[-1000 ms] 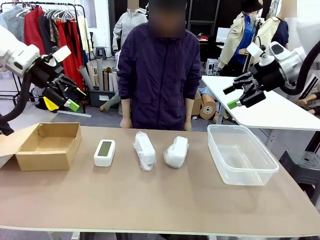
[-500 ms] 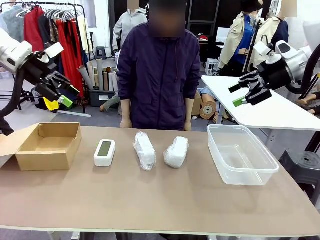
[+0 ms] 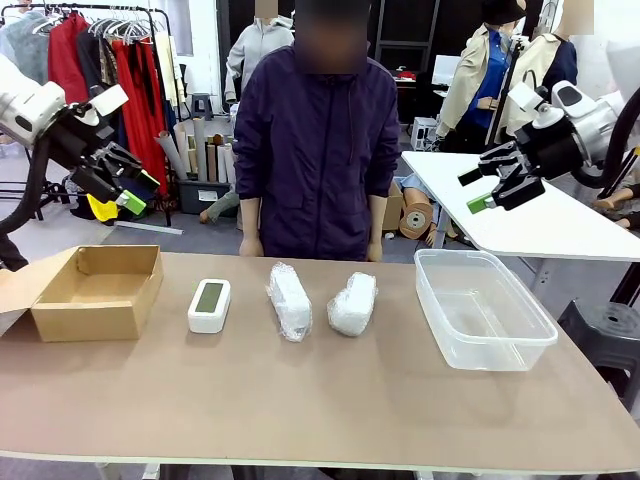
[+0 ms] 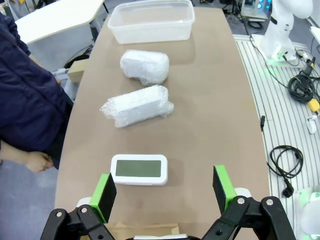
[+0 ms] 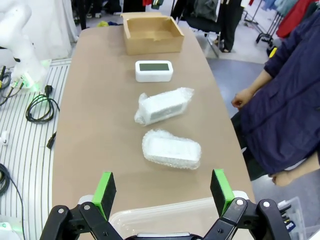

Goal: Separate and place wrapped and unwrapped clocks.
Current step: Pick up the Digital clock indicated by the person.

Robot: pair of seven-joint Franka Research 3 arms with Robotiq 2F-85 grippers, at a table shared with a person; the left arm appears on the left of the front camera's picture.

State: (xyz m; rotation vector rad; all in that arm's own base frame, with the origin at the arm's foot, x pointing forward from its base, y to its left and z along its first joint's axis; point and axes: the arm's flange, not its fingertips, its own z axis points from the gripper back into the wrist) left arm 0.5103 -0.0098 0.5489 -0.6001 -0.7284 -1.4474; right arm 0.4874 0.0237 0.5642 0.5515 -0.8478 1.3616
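Left gripper held high above cardboard box, tilted down, jaws wide, empty. Right gripper high above clear tub, wide, empty. Ahead of left gripper: bare clock, long bundle, rounder bundle, in row on table.

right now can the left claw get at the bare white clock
Probably yes. The left claw hangs open above and left of the clock, which lies face up, clear of the cardboard box and the nearest wrapped bundle, with nothing over it.
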